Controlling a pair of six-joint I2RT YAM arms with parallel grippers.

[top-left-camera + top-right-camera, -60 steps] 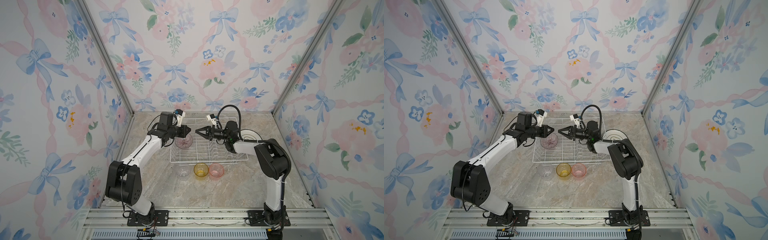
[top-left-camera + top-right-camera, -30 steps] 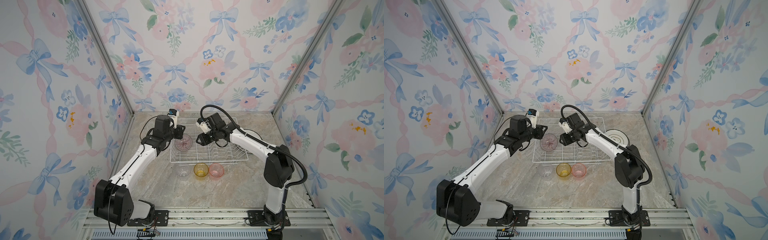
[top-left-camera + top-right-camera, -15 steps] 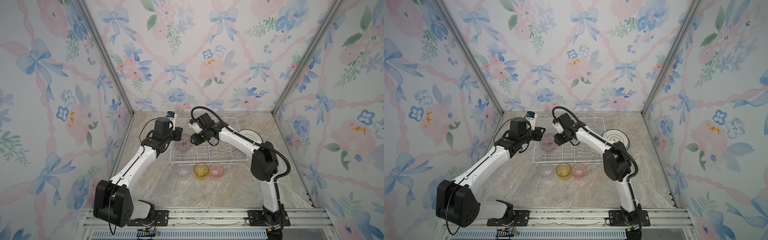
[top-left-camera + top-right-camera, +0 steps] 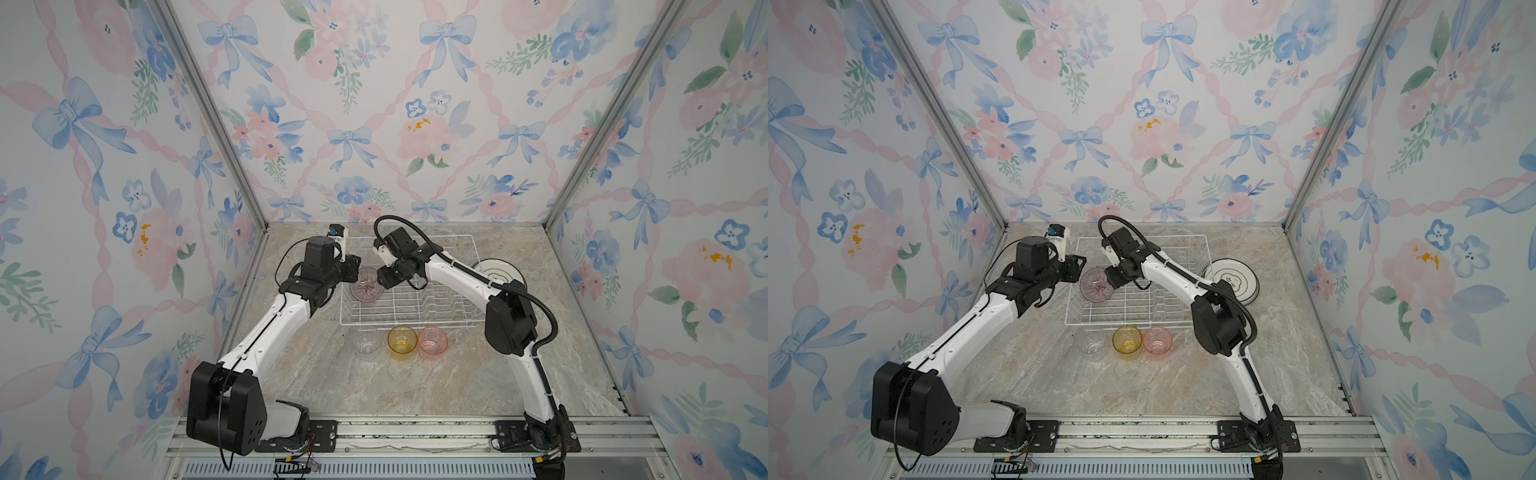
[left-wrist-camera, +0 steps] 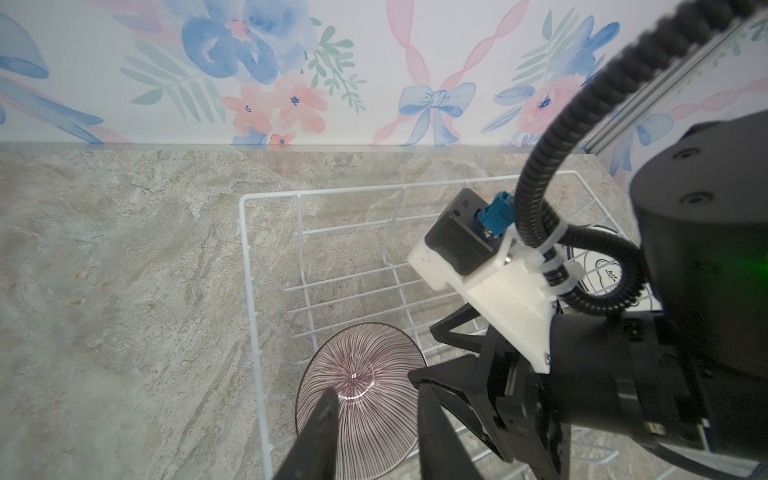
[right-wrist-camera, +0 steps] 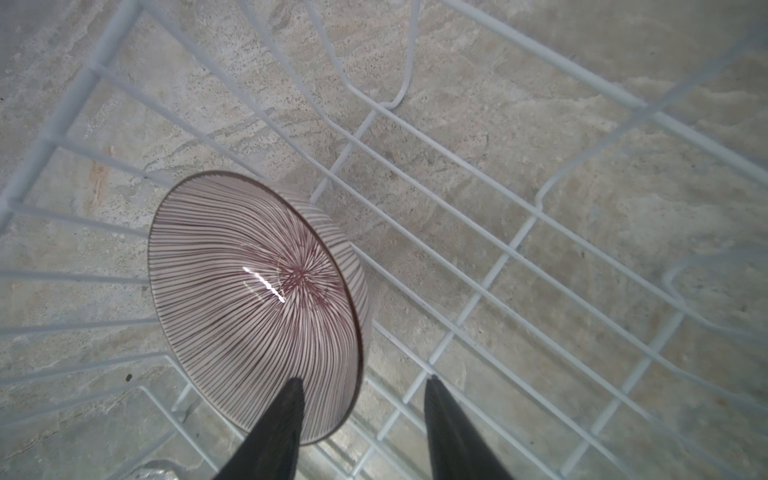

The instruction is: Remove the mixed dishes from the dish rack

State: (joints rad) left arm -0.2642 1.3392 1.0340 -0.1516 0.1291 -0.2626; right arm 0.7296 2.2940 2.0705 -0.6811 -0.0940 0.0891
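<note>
Only the stacked plates (image 4: 498, 272) carry print, a dark figure too small to read. They lie flat on the table (image 4: 415, 382), just right of the dish rack (image 4: 415, 308). The rack's long side runs left to right in both top views. The purple-striped bowl (image 4: 366, 284) sits tilted in the rack's left end, mouth facing up. The right gripper (image 6: 365, 379) straddles the bowl's rim with its jaws apart. The left gripper (image 5: 374, 388), jaws also apart, hovers at the opposite rim; contact cannot be told. Bare wire floor stretches right of the bowl. The clear tumbler (image 4: 365, 340), yellow tumbler (image 4: 402, 338) and pink tumbler (image 4: 433, 340) stand upright in a row along the rack's front edge.
</note>
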